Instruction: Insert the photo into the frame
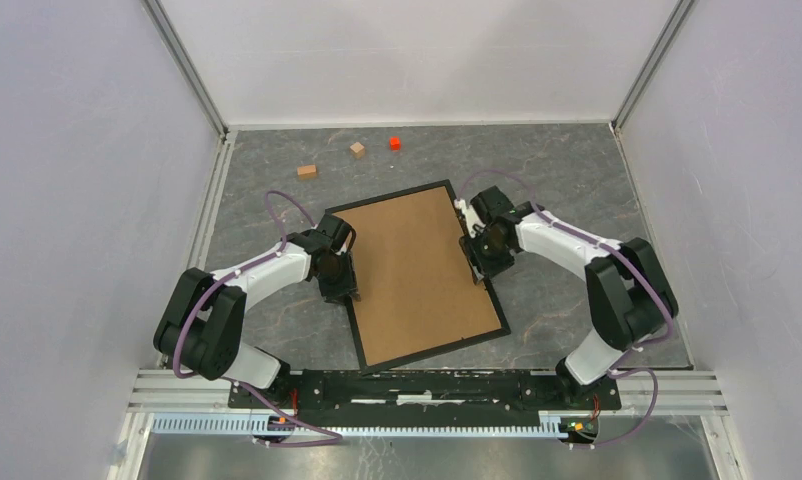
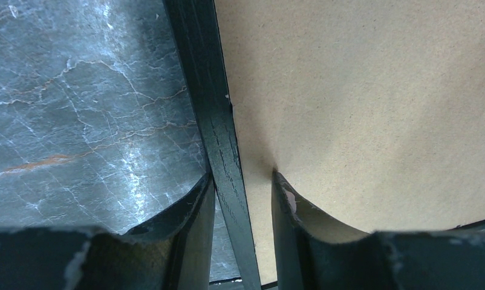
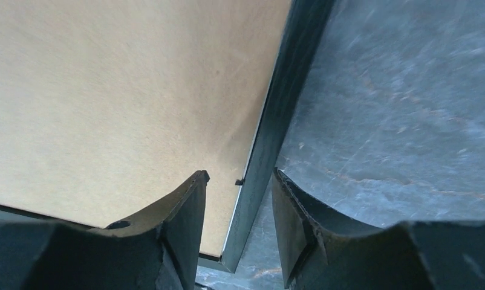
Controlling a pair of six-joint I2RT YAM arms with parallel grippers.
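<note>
Left end effector (image 2: 241, 176) and right end effector (image 3: 240, 173), narrowly parted, straddle frame (image 2: 196, 60) holding board (image 2: 361, 109).

Your work surface is a table (image 1: 597, 190) with a dark grey marbled top, veined in white and rust. Plain white panels enclose it: a left wall (image 1: 77, 200), a right wall (image 1: 747, 150) and a back wall (image 1: 417, 50). Aluminium posts (image 1: 185, 65) mark the far corners, and a metal rail (image 1: 697, 382) runs along the near edge. Lighting is even. In your left wrist view the top carries a soft sheen (image 2: 131, 163).
</note>
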